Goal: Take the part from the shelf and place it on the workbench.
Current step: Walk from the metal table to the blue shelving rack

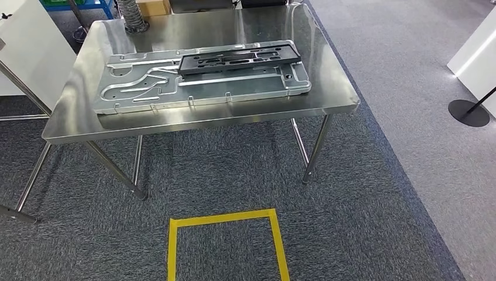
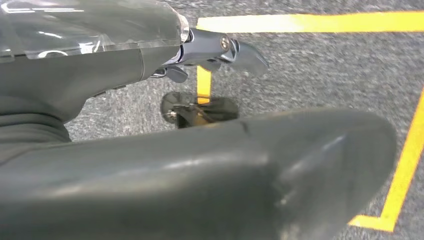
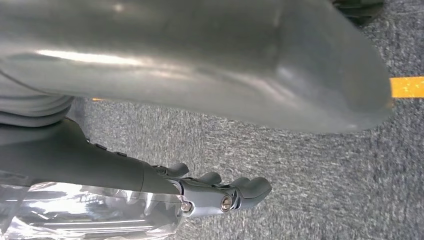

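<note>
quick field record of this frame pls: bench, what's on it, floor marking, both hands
workbench: steel table, ahead of the robot
silver part: large stamped metal panel lying flat on the bench
black part: dark slotted plate lying on top of the panel, toward its right end
floor: yellow tape square on grey carpet in front of the bench
left hand: over the carpet, holds nothing
right hand: over the carpet, fingers slightly curled, holds nothing

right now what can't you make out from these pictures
- Shelf: none to be seen in the head view, which faces the steel table.
- Black part: lies on the large metal panel; its fine detail is too small to read in the head view.
- Table's far end: cut off by the top edge.
- Left hand and right hand: the thick grey thumbs block much of each wrist view.
</note>
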`<state>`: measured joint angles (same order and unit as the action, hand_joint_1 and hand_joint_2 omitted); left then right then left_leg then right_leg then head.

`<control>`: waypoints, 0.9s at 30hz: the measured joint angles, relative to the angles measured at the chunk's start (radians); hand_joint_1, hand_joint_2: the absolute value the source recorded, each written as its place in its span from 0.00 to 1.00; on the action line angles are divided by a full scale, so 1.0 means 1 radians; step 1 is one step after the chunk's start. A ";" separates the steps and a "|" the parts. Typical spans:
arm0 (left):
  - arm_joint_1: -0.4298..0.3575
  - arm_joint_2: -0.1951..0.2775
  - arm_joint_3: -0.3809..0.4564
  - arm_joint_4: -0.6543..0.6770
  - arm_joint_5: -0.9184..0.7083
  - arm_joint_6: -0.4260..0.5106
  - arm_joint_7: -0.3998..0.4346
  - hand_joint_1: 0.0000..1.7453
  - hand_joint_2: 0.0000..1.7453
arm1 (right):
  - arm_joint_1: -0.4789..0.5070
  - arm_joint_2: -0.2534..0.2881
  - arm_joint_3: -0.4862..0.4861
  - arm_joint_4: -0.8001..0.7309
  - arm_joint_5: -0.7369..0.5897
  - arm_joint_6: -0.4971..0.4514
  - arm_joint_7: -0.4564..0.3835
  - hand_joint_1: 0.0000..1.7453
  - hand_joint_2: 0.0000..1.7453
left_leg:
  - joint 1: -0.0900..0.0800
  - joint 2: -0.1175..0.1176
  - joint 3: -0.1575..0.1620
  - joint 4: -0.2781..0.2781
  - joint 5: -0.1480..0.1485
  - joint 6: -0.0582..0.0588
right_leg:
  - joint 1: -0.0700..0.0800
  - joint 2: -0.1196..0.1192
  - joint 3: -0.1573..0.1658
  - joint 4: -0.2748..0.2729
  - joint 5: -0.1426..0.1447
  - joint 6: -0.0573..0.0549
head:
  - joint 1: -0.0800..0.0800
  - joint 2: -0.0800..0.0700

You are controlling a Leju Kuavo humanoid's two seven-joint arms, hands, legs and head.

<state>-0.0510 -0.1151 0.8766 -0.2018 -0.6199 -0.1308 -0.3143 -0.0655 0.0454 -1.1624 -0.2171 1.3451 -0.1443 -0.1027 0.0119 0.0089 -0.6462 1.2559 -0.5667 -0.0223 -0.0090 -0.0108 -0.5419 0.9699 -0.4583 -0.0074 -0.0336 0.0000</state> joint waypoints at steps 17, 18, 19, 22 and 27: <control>-0.008 -0.004 0.001 0.000 -0.001 0.006 -0.003 0.00 0.00 | -0.005 0.001 -0.003 0.004 -0.002 0.001 0.001 0.00 0.00 | -0.010 0.006 0.022 -0.268 0.176 0.058 | -0.004 0.007 0.009 0.192 -0.086 0.052 | 0.000 0.000; -0.008 -0.004 0.001 0.000 -0.001 0.007 -0.004 0.00 0.00 | -0.008 0.001 -0.003 0.004 -0.002 0.001 -0.001 0.00 0.00 | -0.012 0.005 0.009 -0.262 0.185 0.055 | -0.001 0.007 0.071 0.105 -0.082 0.047 | 0.000 0.000; -0.008 -0.005 0.001 0.000 -0.004 0.007 -0.005 0.00 0.00 | -0.010 0.001 -0.003 0.004 -0.002 0.001 -0.003 0.00 0.00 | -0.013 0.005 0.002 -0.260 0.195 0.050 | 0.001 0.007 0.118 0.034 -0.089 0.041 | 0.000 0.000; -0.007 -0.005 0.001 0.000 -0.013 0.012 -0.008 0.00 0.00 | -0.013 0.001 -0.003 0.004 -0.003 0.002 -0.007 0.00 0.00 | -0.012 0.007 -0.006 -0.267 0.230 0.033 | 0.008 0.007 0.148 -0.039 -0.096 0.020 | 0.000 0.000; -0.001 -0.005 0.000 0.000 -0.019 0.014 -0.008 0.00 0.00 | -0.013 0.002 -0.004 0.005 -0.003 0.002 -0.007 0.00 0.00 | -0.004 -0.002 -0.053 -0.089 0.029 0.011 | 0.004 -0.001 0.074 -0.040 -0.025 -0.010 | 0.000 0.000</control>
<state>-0.0522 -0.1198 0.8770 -0.2018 -0.6393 -0.1164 -0.3226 -0.0786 0.0469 -1.1666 -0.2121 1.3422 -0.1421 -0.1095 0.0078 0.0069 -0.6989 1.1670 -0.5375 -0.0116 -0.0053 -0.0117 -0.4680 0.9303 -0.4836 -0.0170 -0.0333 0.0000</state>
